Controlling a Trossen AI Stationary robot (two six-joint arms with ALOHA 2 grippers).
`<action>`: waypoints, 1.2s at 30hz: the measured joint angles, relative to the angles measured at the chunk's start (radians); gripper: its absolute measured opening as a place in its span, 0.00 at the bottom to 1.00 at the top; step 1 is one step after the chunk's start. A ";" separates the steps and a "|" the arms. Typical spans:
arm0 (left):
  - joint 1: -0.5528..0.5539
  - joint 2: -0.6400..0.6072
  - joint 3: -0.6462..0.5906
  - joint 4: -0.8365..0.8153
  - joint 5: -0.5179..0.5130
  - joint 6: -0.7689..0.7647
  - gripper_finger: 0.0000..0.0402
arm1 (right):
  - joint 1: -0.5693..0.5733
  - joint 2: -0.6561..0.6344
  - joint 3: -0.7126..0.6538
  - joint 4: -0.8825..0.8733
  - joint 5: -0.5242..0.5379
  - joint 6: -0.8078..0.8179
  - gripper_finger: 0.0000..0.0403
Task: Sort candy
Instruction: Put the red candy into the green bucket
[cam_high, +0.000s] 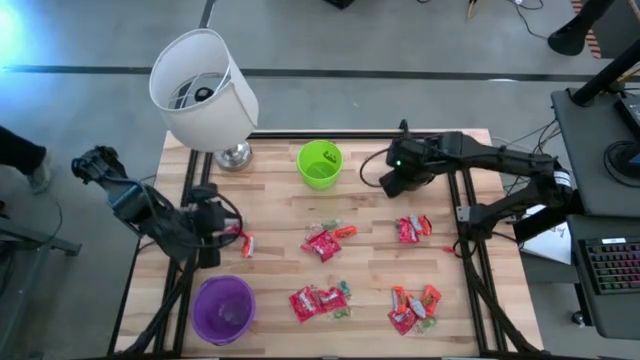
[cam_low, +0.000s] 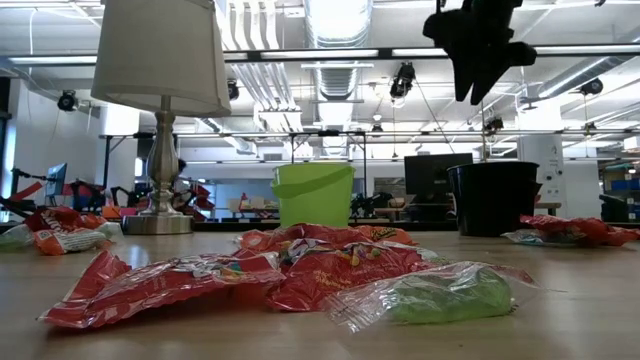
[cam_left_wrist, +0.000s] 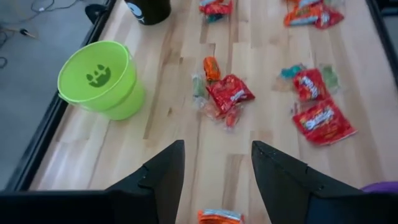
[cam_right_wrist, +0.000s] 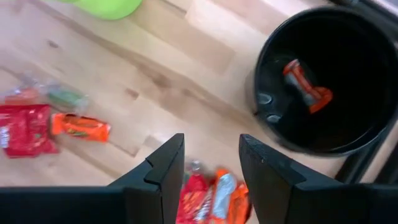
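Candy (cam_high: 322, 243) lies in loose clusters across the wooden table (cam_high: 280, 215), mostly well apart from the cups, so you have reaching to do. Your right gripper (cam_right_wrist: 210, 163) hovers spread and empty by the black cup (cam_right_wrist: 329, 81), where one orange-red piece (cam_right_wrist: 306, 84) already rests; that cup looks like the home for that sort. Your left gripper (cam_left_wrist: 216, 171) hangs parted, gripping nothing, high above a small orange packet (cam_left_wrist: 219, 216) near the purple cup (cam_high: 223, 308). The green cup (cam_high: 320, 164) stands by the lamp (cam_high: 205, 90), seemingly for the green sweets.
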 joint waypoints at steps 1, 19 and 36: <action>0.004 0.008 0.000 0.000 0.000 0.013 0.42 | 0.016 0.000 0.000 0.000 0.001 0.021 0.36; 0.335 0.122 -0.113 0.328 0.220 0.205 0.42 | 0.156 0.000 0.000 0.004 0.005 0.160 0.36; 0.434 0.468 -0.088 0.538 0.405 0.532 0.42 | 0.156 0.000 0.000 0.003 0.000 0.051 0.36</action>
